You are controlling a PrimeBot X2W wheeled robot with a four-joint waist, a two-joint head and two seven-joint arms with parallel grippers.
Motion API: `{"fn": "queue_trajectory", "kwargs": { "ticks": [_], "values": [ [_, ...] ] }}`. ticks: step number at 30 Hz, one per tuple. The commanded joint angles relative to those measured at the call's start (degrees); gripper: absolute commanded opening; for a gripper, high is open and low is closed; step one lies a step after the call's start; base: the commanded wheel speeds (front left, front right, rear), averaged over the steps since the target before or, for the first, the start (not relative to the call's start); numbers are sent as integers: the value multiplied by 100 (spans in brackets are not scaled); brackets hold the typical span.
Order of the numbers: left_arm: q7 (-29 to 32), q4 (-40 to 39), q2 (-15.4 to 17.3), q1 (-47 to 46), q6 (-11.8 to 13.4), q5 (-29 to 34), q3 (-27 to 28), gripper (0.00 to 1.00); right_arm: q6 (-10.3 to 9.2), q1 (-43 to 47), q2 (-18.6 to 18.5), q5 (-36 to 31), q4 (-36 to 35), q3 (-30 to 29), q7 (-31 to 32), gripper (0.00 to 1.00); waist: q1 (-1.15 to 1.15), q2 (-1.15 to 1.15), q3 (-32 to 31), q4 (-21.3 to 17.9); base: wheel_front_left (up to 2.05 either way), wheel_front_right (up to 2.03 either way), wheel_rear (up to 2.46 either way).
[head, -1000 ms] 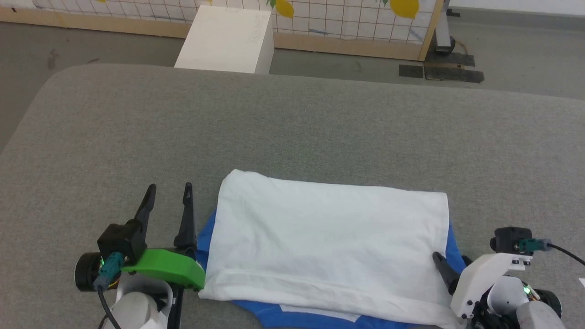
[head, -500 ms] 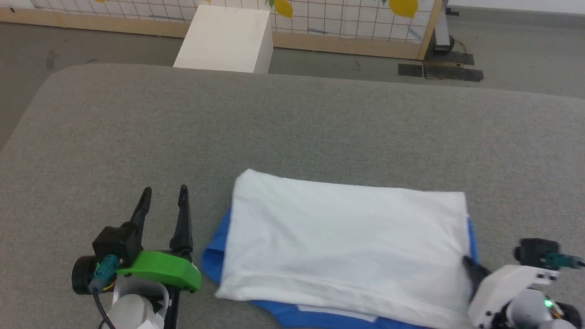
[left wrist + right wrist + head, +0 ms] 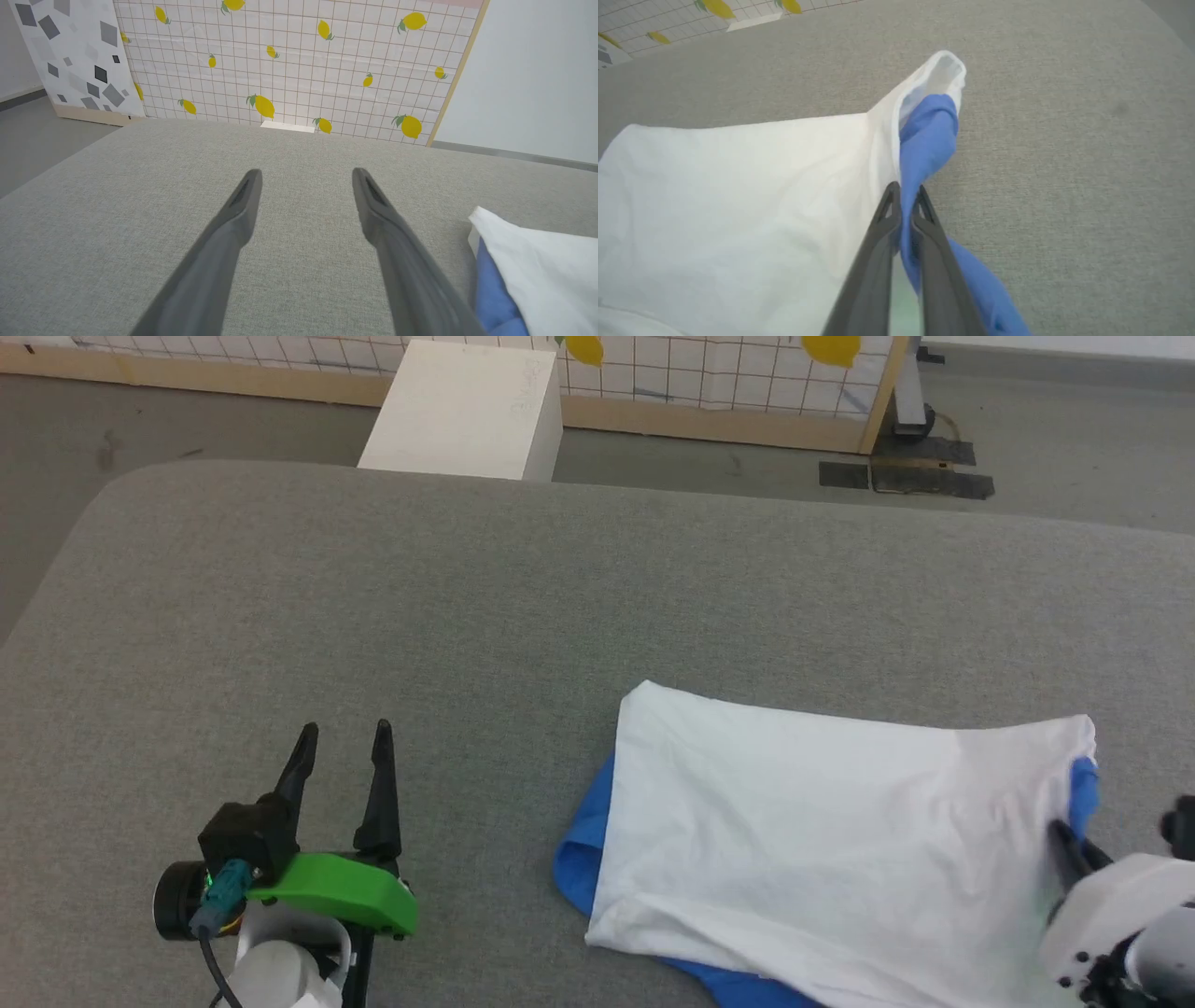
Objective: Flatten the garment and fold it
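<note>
Garment [image 3: 822, 840], one, lies folded on grey surface [image 3: 560, 597]; right claw [image 3: 906, 189] pinches its blue edge; left claw [image 3: 341, 737] spread, empty.

You have no text, label, brand or number to read here. The faint marks on the white box [image 3: 462, 415] beyond the counter are too small to make out.

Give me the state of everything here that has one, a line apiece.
White and blue cotton T-shirt: folded, white layer on top, blue edges poking out at both ends, lying on the grey fabric-covered table, pinched at its right end.
Left tool: open, holding nothing, apart from the shirt.
Right tool: shut on the shirt's blue fabric.
</note>
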Motion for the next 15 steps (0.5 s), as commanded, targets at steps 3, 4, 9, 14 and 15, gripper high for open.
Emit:
{"fn": "queue_trajectory", "kwargs": {
  "ticks": [3, 4, 9, 14, 15],
  "values": [
    [-27, 38, -42, 4, -69, 72, 12, 100, -8, 180, -1, 275, -718, 803, 352, 0, 0, 0, -23, 57, 0, 0, 0],
    [-27, 43, -47, 1, -77, 81, 13, 100, -8, 208, -1, 285, -913, 1061, 451, 0, 0, 0, -28, 66, 0, 0, 0],
    [-27, 60, -73, -10, -114, 113, 22, 100, -8, 22, -1, 184, -1558, 2410, 705, 0, 0, 0, 1, 121, 0, 0, 0],
    [-27, 74, -111, -111, -157, 132, -8, 100, -8, -552, -1, 161, -1059, 3242, 578, 0, 0, 0, 134, 247, 0, 0, 0],
    [-27, 67, -124, -143, -164, 134, -18, 100, -8, -708, -1, 162, -860, 3391, 539, 0, 0, 0, 183, 284, 0, 0, 0]
  ]
}}
